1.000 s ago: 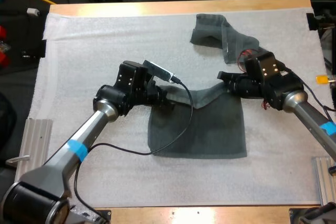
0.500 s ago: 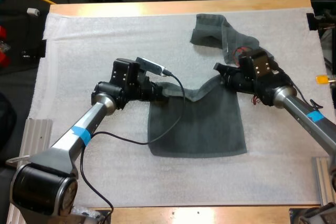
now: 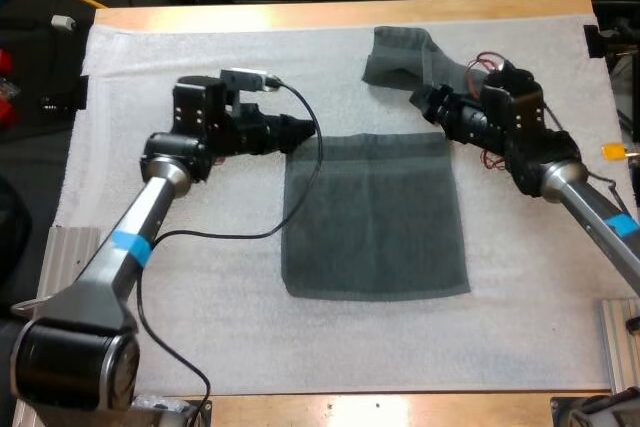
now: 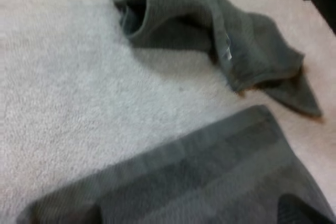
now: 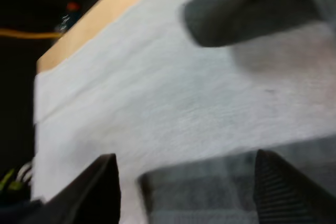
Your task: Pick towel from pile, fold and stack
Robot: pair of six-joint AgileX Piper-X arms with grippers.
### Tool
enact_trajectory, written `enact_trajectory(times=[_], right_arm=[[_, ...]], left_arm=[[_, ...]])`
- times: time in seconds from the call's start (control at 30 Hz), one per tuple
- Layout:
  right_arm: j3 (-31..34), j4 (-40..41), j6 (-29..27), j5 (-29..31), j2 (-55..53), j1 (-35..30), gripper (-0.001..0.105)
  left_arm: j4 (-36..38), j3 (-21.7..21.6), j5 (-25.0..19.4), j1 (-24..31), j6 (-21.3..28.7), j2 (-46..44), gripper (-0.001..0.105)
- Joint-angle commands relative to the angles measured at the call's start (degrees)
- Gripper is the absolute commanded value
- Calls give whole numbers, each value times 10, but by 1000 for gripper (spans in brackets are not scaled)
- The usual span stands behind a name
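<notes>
A dark grey-green towel (image 3: 375,217) lies flat on the white mat (image 3: 180,327), squared up, in the middle. A crumpled towel (image 3: 415,65) sits at the far side, right of centre. My left gripper (image 3: 303,131) hovers at the flat towel's far left corner, off the cloth and holding nothing. My right gripper (image 3: 420,99) is between the flat towel's far right corner and the crumpled towel. In the right wrist view its fingers (image 5: 100,187) stand wide apart above the flat towel's edge (image 5: 220,182). The left wrist view shows the crumpled towel (image 4: 199,19) beyond the flat towel (image 4: 210,177).
The table's wooden far edge (image 3: 340,15) runs just behind the crumpled towel. Metal rails sit at the near left (image 3: 70,267) and near right (image 3: 615,337) of the mat. Bare mat stretches left of and in front of the flat towel.
Both grippers carried the towel's lifted edge toward the far side, laid it flat and let go. The right gripper's fingers opened. Both arms moved up a little.
</notes>
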Motion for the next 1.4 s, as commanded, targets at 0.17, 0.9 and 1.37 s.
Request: enact_trajectory(times=[0.17, 0.9, 1.37], right_arm=[[-1, 113, -77, -14, -82, -1, 55], [1, 536, -178, 9, -360, 0, 55], [159, 563, -186, 60, -431, 0, 55]], left_arm=[[109, -4, 10, -2, 49, -75, 64], [478, 12, -166, -110, 118, -370, 64], [444, 151, -196, -172, 60, -415, 64]])
